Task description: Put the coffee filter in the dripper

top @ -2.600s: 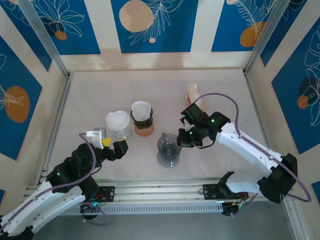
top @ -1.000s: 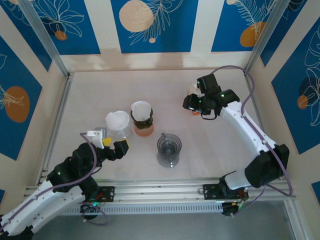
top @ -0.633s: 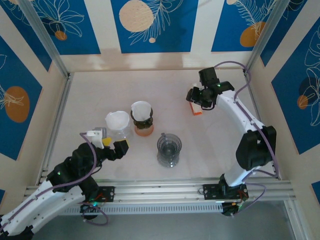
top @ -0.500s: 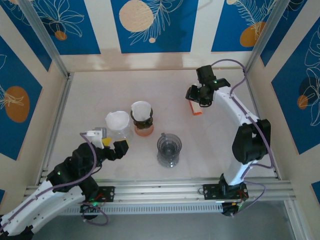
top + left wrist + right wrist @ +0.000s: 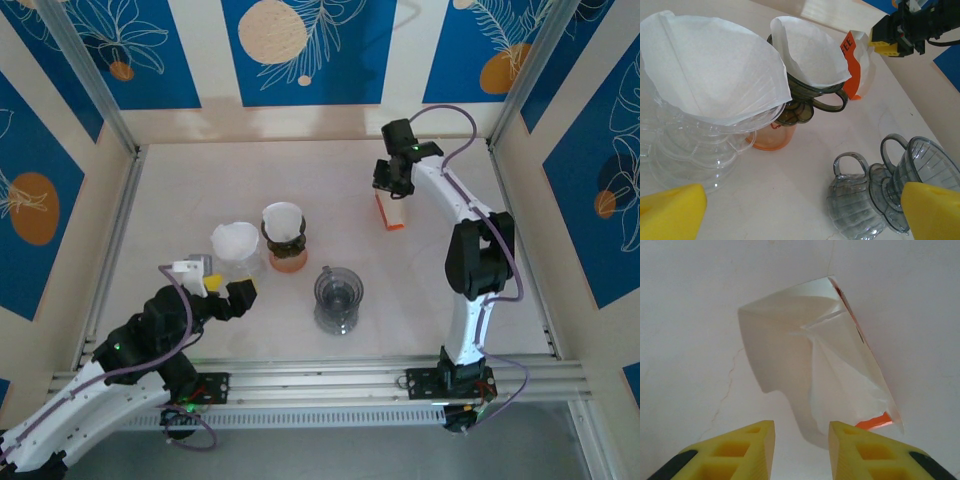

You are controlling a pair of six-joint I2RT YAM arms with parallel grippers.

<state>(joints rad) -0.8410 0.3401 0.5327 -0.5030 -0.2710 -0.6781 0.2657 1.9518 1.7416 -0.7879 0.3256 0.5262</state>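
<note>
Swinging away from the empty dripper point(image 5: 338, 298) at near centre, the right pincer point(image 5: 801, 432) now hovers with its jaws apart over the filter packet point(image 5: 815, 375) at the far right of the bench point(image 5: 200, 180). The left pincer point(image 5: 228, 290) waits unmoved, also spread wide. The right pincer should probably dip into the packet's mouth and pinch a single paper edge; the orange label point(image 5: 846, 47) reads only "FEE".

Filter bag point(image 5: 392, 214) top under right tool point(image 5: 393, 186), clear dripper point(image 5: 690, 150) cropped left

Bright diffuse light; soft faint shadows; small glints on grey dripper point(image 5: 926, 167).
</note>
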